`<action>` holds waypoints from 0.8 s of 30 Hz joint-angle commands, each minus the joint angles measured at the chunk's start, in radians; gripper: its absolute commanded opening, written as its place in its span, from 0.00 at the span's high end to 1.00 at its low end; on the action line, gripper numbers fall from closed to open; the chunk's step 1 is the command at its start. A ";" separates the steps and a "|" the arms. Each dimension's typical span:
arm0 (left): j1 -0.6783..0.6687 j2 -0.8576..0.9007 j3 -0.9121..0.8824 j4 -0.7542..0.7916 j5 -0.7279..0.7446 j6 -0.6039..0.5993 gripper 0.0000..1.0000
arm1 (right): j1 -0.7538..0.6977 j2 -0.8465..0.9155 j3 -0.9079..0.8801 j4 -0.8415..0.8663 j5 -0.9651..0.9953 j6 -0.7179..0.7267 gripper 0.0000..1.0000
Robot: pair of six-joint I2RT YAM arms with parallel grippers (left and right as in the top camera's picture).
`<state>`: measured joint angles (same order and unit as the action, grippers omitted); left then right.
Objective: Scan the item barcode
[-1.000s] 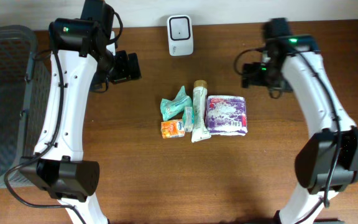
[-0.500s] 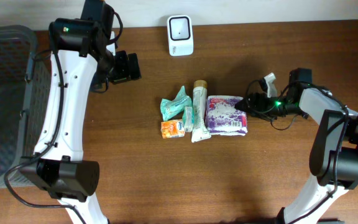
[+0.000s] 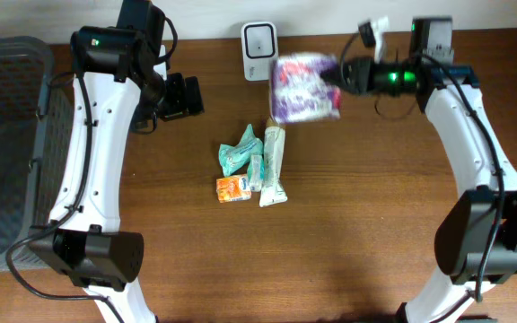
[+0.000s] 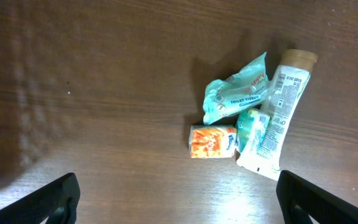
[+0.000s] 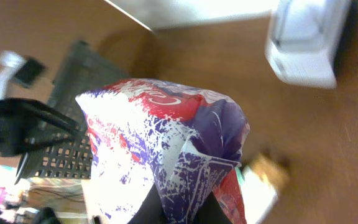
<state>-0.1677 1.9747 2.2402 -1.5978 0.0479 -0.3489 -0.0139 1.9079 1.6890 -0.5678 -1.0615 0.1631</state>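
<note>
The item is a purple, white and red packet (image 3: 305,88), held above the table just right of the white scanner (image 3: 260,39) at the back edge. My right gripper (image 3: 341,76) is shut on the packet's right end. In the right wrist view the packet (image 5: 160,155) fills the middle, pinched in my right gripper (image 5: 185,208), with the scanner (image 5: 309,37) at the upper right. My left gripper (image 3: 182,96) hangs open and holds nothing. In its own view my left gripper (image 4: 179,202) shows bare table between its fingers (image 4: 48,199).
A small pile lies mid-table: a green tissue pack (image 3: 238,151), an orange pack (image 3: 232,188) and a white tube (image 3: 274,164). The left wrist view shows the same tissue pack (image 4: 238,93) and tube (image 4: 278,118). A dark basket (image 3: 7,135) stands at the left edge.
My right gripper dropped to the packet, shut on it and carried it up and back beside the scanner. The remaining pile shifted slightly left. The left arm stayed still.
</note>
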 commanded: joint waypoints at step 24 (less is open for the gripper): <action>0.003 -0.002 0.005 -0.002 -0.004 -0.002 0.01 | 0.170 -0.021 0.057 -0.251 0.828 0.205 0.96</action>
<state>-0.1677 1.9747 2.2402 -1.5978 0.0475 -0.3485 0.1589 1.9003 1.7359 -0.6834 -0.5140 0.3939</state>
